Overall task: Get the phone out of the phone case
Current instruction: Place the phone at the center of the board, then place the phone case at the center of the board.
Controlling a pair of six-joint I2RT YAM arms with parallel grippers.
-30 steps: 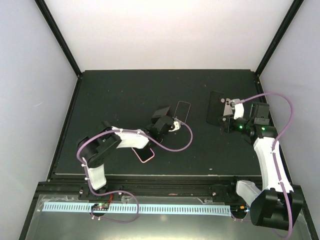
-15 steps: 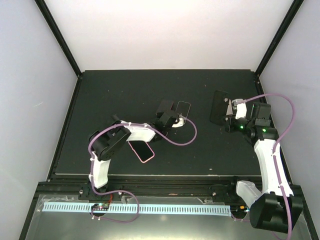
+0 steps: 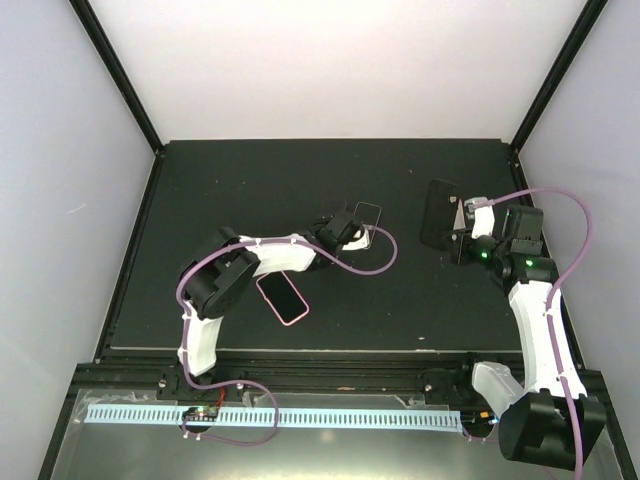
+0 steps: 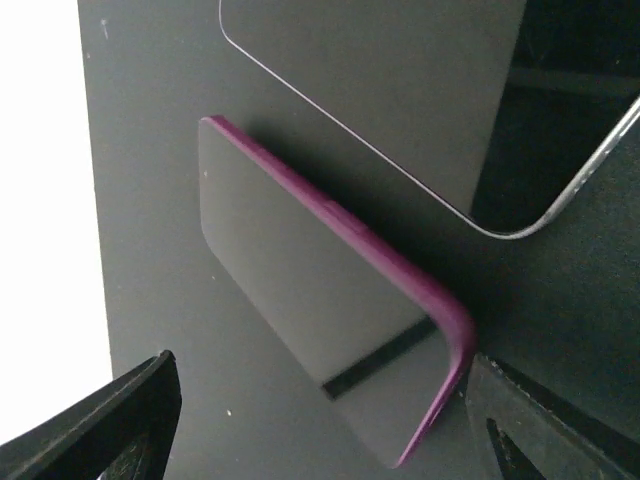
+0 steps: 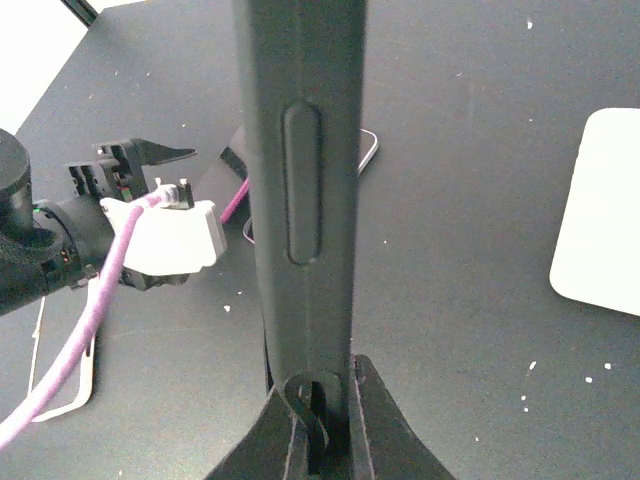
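My right gripper is shut on the bottom edge of a black phone case, holding it off the table. In the right wrist view the case stands edge-on above my right gripper. A dark slab with a thin silver rim, which looks like a bare phone, lies on the mat mid-table. My left gripper is right beside it, open and empty. Another phone in a magenta case lies nearer the front. The left wrist view shows a different magenta phone beyond my open left gripper, and the silver-rimmed slab behind it.
Everything rests on a black mat with white walls on three sides and black frame posts at the corners. The left arm's pink cable loops over the mat to the right of its wrist. A rail runs along the mat's near edge.
The left arm reached up and right to the silver-rimmed slab and its gripper opened, which uncovered the magenta phone. The right gripper shifted the black case slightly away from the centre.
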